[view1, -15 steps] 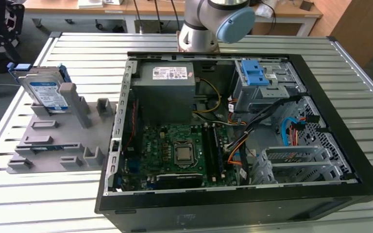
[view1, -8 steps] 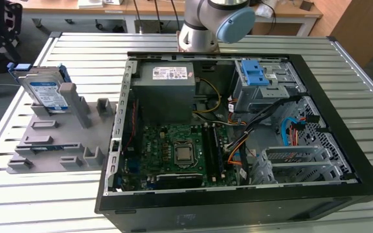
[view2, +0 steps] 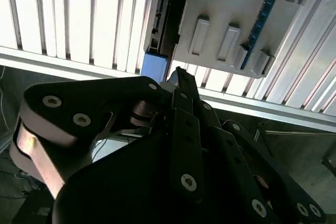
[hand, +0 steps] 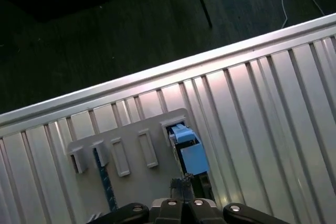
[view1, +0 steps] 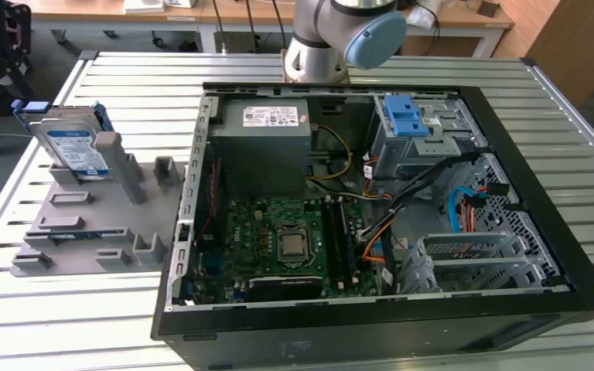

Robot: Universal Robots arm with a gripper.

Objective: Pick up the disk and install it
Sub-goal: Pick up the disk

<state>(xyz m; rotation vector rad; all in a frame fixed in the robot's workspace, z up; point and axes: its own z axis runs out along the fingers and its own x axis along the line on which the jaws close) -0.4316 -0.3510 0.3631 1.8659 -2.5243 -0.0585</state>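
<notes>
Table [view1: 90,325] of metal slats carried the computer case [view1: 380,328] lying open side up, well away from the gripper [hand: 181,183], I'd guess so its drive cage [view1: 447,127] could be reached from above. Right under the gripper, the disk [view1: 73,147] stood on edge in a grey holder [view1: 80,209] with its blue tab [hand: 191,158] facing the gripper, probably to give it something to grab. Gripper looked pinched together with nothing in it, tip just beside the tab.

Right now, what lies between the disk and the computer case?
In the exterior view, the grey holder's upright posts stand between the disk and the computer case.
</notes>
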